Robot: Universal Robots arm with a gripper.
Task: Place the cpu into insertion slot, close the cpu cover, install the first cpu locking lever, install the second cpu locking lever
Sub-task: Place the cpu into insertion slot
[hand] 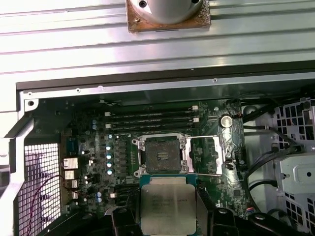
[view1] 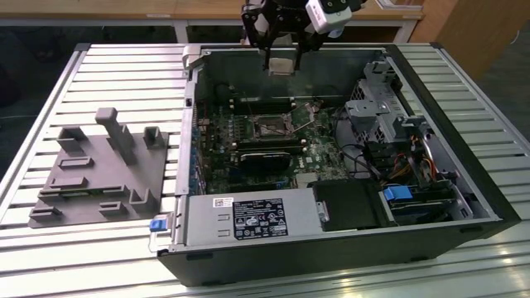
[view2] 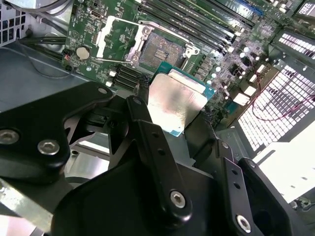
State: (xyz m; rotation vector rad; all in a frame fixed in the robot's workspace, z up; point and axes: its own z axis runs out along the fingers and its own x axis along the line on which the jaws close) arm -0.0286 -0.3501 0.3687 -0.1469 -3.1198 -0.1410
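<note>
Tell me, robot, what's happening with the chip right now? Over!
Pincer shut on cpu, above the computer case. Insertion slot uncovered, cpu cover flipped open. Nothing blocking it.

Print on the power supply label (view1: pixel 258 219) is illegible

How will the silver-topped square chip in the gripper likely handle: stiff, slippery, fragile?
The small flat square cpu with a dull silver-grey metal top looks rigid and light; it probably won't flex. The black gripper pinches just two edges, so it could slip or tilt. Its thin green rim suggests fragility.
</note>
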